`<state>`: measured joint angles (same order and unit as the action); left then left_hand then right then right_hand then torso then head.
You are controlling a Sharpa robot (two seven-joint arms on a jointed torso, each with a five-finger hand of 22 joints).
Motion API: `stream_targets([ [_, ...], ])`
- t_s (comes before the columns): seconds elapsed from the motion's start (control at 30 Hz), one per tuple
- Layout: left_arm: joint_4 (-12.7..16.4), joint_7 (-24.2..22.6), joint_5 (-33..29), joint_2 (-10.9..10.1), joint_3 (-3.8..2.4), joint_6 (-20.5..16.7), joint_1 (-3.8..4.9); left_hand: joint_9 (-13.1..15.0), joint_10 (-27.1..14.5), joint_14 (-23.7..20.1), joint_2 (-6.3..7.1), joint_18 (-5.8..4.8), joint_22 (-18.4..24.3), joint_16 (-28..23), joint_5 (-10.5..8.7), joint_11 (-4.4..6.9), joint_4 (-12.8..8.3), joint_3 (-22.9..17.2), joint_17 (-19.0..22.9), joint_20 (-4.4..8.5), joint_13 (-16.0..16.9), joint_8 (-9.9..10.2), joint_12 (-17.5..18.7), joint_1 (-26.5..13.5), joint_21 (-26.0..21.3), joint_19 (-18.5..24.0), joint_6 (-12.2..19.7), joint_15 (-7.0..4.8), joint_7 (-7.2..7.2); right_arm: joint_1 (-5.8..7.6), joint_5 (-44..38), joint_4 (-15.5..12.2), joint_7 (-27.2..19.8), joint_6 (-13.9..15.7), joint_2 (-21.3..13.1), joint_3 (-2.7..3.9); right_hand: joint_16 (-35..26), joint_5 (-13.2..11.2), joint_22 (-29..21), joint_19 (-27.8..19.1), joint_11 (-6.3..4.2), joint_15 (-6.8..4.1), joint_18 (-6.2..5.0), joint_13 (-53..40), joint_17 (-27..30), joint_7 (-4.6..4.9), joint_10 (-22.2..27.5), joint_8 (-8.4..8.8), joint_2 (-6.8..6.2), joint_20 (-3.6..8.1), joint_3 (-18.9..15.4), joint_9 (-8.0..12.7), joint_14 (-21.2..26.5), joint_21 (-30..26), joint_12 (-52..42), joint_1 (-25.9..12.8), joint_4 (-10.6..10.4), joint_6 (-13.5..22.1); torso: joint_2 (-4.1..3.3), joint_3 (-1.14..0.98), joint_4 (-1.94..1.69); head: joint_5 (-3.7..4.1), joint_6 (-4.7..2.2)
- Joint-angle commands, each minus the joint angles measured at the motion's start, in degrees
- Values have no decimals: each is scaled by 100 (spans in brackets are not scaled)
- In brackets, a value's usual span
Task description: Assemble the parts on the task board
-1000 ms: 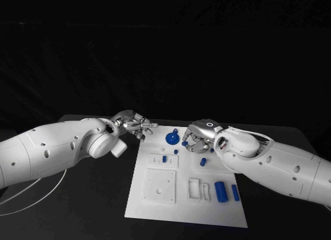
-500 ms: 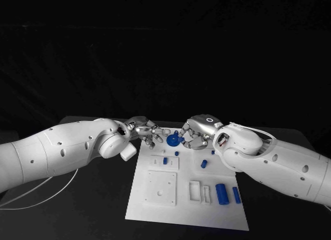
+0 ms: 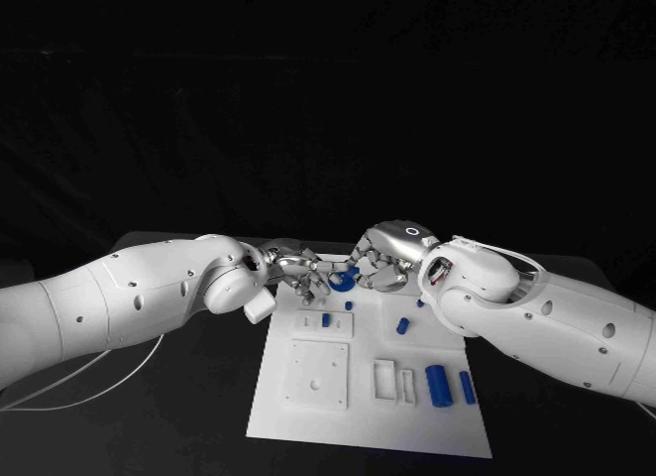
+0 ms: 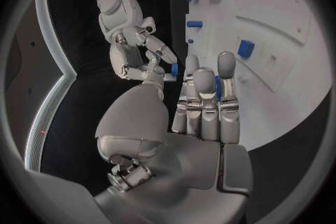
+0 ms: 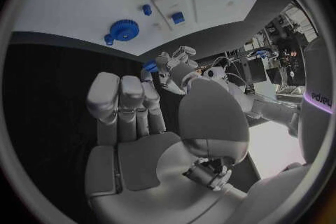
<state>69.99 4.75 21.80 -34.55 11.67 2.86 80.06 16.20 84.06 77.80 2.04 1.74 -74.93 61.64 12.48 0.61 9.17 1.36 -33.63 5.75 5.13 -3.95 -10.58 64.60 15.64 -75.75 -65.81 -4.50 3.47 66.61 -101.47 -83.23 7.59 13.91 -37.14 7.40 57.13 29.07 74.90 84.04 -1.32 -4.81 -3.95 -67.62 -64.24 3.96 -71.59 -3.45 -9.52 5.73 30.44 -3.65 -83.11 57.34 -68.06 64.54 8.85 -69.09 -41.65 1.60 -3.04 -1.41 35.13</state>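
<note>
Backdrop: black table (image 3: 199,397) under dark surroundings, white task board (image 3: 360,416) at its middle.
Left arm: reaching in toward board's far edge; left hand (image 3: 302,270) with fingers (image 4: 210,95) extended side by side, nothing seen in them, tips near a round blue gear (image 3: 341,281).
Right arm: bent inward from opposite side; right hand (image 3: 386,260) arched over far edge, just beside left hand; fingers (image 5: 122,98) curled toward thumb, seemingly holding a small blue part.
Parts: gear (image 5: 124,29) lying on board near far edge; blue cylinders (image 3: 438,383) lying toward near right.
</note>
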Motion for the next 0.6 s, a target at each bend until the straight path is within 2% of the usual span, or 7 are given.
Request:
stream_targets([
  [0.03,-8,-84,-29,31,-4,72,1,88,80,-41,-14,66,-109,20,10,27,65,-12,20,7,5,5,-26,-37,39,44,53,-15,-8,3,24,-26,20,-115,15,6,-13,-15,711,266,-16,-26,-33,-2,-6,-10,-23,-13,-11,46,6,-5,-16,21,12,67,-24,-28,-3,0,-7,8,-2],
  [0.37,-29,-217,-147,58,-5,-146,1,160,35,-56,-67,71,-107,26,46,14,63,21,34,-2,2,7,-18,-44,51,59,96,-5,2,3,29,-74,17,-153,30,8,-20,-4,711,265,-17,-27,-26,-6,-11,-10,-21,-11,-11,52,-12,-4,-15,19,14,76,-38,-24,-2,0,-8,1,9],
  [0.5,-31,-218,-164,68,-5,-116,1,183,23,-66,-263,73,-107,38,128,11,-129,116,43,-5,-7,10,-10,49,59,71,114,-2,8,3,30,-93,15,-159,36,8,-20,-4,711,265,-17,-27,-26,-6,-11,-10,-21,-11,-11,52,-12,-4,-15,19,14,76,-38,-24,-4,-1,-11,0,17],
  [0.6,-30,-219,-168,72,-5,-78,1,170,22,-70,-344,72,-108,44,297,15,-225,123,45,-5,-14,10,-2,140,62,76,108,-4,3,3,30,-92,12,-170,39,8,-20,-4,711,265,-17,-27,-26,-6,-11,-10,-21,-11,-11,52,-12,-4,-15,19,14,76,-38,-24,-4,-2,-7,0,13],
])
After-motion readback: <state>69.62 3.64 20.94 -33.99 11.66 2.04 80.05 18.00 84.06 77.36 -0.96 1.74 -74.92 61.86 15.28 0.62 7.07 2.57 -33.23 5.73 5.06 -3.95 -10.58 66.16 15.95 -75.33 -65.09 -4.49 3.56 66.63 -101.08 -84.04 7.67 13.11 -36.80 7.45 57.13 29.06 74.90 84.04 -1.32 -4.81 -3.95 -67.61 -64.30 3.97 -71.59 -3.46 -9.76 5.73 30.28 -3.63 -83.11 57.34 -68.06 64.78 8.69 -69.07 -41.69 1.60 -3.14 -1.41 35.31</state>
